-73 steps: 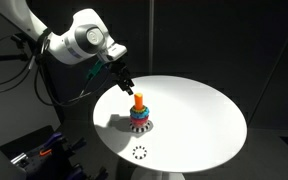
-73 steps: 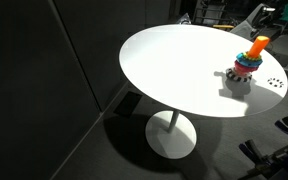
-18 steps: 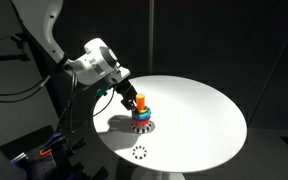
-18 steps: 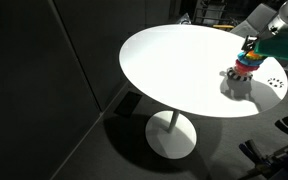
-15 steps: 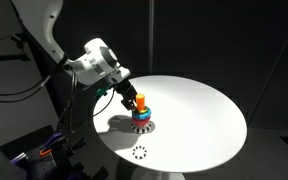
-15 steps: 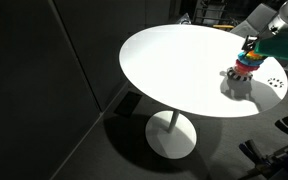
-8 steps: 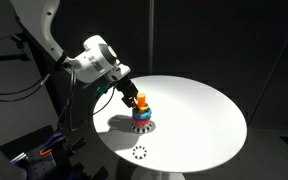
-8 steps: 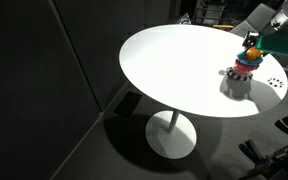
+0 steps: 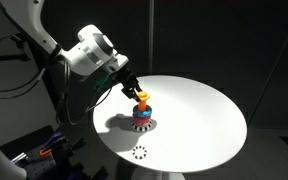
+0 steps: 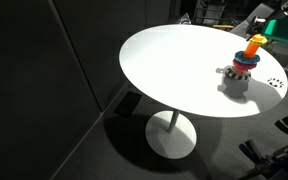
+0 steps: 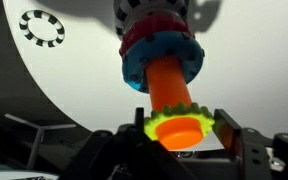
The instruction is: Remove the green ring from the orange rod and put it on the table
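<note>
Room: dark, black walls on all sides; cables and dim equipment at 9 o'clock of the table in an exterior view.
Table (image 9: 199,110): round, plain white, smooth matte top; single white pedestal (image 10: 171,135) on a disc foot.
Loose ring: small black-and-white striped ring lying on the top, at 6 o'clock of the ring toy in an exterior view, at 10 o'clock of it in the wrist view.
Base (image 9: 141,125): round, black-and-white patterned, flat on the white top, casting a soft shadow toward 9 o'clock.
Orange rod (image 11: 167,85): smooth bright cylinder, upright on the base, thinner than the rings.
Lower rings: blue ring (image 11: 159,62) over red ring (image 11: 156,38), glossy plastic, bumpy edges, low on the rod.
Green ring (image 11: 180,129): small, knobbly-edged, raised to the rod's tip and encircling it, well apart from the blue ring.
Arm (image 9: 89,50): white, rounded housings, reaching in from 10 o'clock.
Gripper (image 11: 180,132): black fingers (image 11: 224,128) at 3 and 9 o'clock of the green ring, clamped on it.
</note>
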Controlling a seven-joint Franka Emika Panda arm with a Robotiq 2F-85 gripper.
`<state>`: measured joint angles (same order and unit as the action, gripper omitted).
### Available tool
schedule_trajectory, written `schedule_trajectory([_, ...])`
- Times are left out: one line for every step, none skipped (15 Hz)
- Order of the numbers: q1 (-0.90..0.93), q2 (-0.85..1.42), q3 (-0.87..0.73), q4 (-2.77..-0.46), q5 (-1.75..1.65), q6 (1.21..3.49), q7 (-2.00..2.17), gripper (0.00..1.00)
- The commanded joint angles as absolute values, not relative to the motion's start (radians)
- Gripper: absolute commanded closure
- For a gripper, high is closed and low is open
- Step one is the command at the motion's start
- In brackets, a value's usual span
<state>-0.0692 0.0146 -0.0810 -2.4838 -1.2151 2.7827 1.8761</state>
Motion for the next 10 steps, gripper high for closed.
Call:
schedule_trajectory([-0.074,-0.062,-0.086,-2.524,-1.212,2.809,1.873,0.55])
schedule_trajectory([-0.074,-0.076,-0.086,-2.528,-1.209,2.815,1.872,0.55])
schedule_trajectory([-0.073,-0.089,-0.085,-2.533,-1.204,2.822,1.869,0.55])
schedule_trajectory([-0.072,-0.100,-0.085,-2.537,-1.200,2.828,1.867,0.55])
schedule_trajectory([-0.070,-0.111,-0.084,-2.541,-1.194,2.833,1.864,0.55])
schedule_trajectory([-0.066,-0.119,-0.082,-2.545,-1.187,2.838,1.861,0.55])
schedule_trajectory([-0.062,-0.127,-0.079,-2.548,-1.185,2.843,1.860,0.55])
schedule_trajectory([-0.058,-0.133,-0.077,-2.550,-1.183,2.847,1.860,0.55])
schedule_trajectory([-0.052,-0.135,-0.075,-2.552,-1.178,2.853,1.856,0.55])
schedule_trajectory([-0.046,-0.135,-0.073,-2.554,-1.171,2.858,1.853,0.55])
